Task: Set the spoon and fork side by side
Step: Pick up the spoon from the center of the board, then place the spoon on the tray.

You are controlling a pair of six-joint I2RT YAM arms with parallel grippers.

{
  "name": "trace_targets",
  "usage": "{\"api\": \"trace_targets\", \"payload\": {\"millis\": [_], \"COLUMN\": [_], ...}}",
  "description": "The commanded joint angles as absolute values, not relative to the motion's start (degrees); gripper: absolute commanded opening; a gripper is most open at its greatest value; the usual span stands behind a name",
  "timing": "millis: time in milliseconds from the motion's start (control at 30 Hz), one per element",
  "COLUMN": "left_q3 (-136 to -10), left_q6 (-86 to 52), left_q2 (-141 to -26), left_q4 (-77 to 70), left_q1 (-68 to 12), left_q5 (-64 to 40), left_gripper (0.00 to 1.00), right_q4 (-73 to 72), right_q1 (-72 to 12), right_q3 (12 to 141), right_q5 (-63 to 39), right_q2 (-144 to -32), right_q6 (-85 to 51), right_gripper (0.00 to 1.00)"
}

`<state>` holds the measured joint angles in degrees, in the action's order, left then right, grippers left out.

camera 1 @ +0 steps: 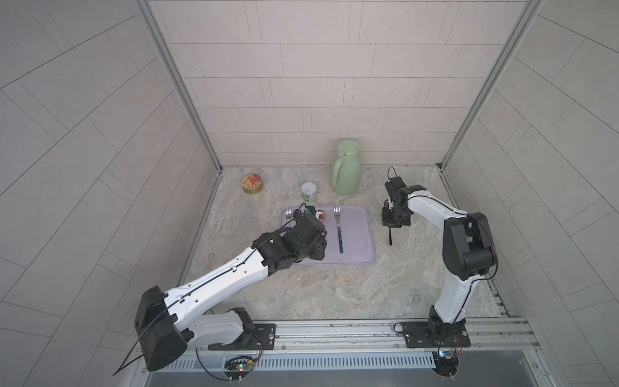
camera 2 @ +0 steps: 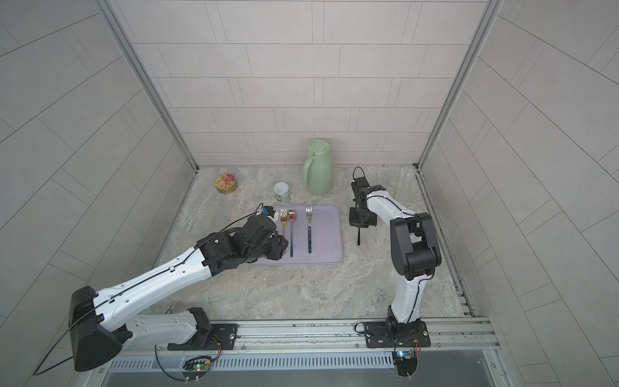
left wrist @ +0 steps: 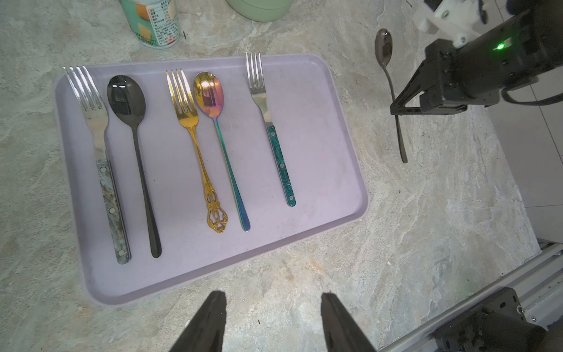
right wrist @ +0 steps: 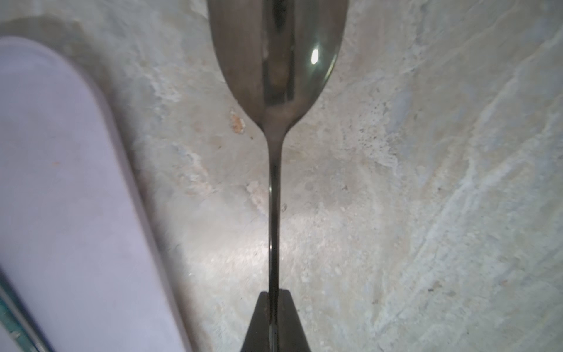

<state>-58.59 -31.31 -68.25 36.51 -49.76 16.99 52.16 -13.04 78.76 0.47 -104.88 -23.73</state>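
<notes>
**Spoon grasped, before the carry to the tray.** Shows a dark polished metal spoon (left wrist: 383, 48) at the level of the mottled stone bench (left wrist: 426, 213). Places it just outside the right short edge of the lavender rectangular plastic tray (left wrist: 320, 170) and not yet on it. Cannot tell whether already lifted clear.

Shows the right arm's fingers (right wrist: 262, 314) pressed together on the thin handle about midway, with the bowl pointing away from the robot and the handle end toward it.

Marks as partner the steel fork with the green speckled handle (left wrist: 268, 122), alone on the tray's right part (two other fork-and-spoon pairs (left wrist: 195, 122) already lie side by side on the rest). Places that fork to the left of the held spoon, across the tray rim, with its long axis nearly parallel to the spoon's and its tines likewise away from the robot.

Calls, by this reading, for a lift and a short sideways carry over the rim with little or no turning. Leaves bare tray to the fork's right.

Shows the left arm's fingers (left wrist: 217, 307) spread and empty near the tray's near edge, farther from the spoon than the right ones.
</notes>
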Motion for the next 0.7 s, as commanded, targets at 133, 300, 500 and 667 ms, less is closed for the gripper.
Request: {"api": "trace_targets", "payload": {"millis": [133, 300, 500, 667], "left_q3": [-57.0, -56.7, -56.3, -55.7], "left_q6": [-30.3, -30.2, -30.0, -29.7], "left_q2": [-64.5, -63.1, -62.0, -60.7], "left_q4": [37.6, 38.2, 39.0, 39.3], "left_q1": [-48.6, -48.3, -47.9, -47.6], "left_q5": [17.0, 17.1, 17.5, 17.6], "left_gripper": [0.52, 0.52, 0.53, 0.53], "right_q4": [55.2, 55.0, 53.8, 54.0], "right_q1": [-19.2, -24.2, -30.1, -32.4], "right_q3": [81.8, 83.4, 86.2, 89.1], "right_q5": [-0.2, 0.2, 0.2, 0.3], "right_q2": [-99.4, -100.7, -106.3, -111.6], "right_q6": [-29.0, -32.7, -35.8, -36.6], "right_gripper": [0.03, 0.04, 0.04, 0.04]}}
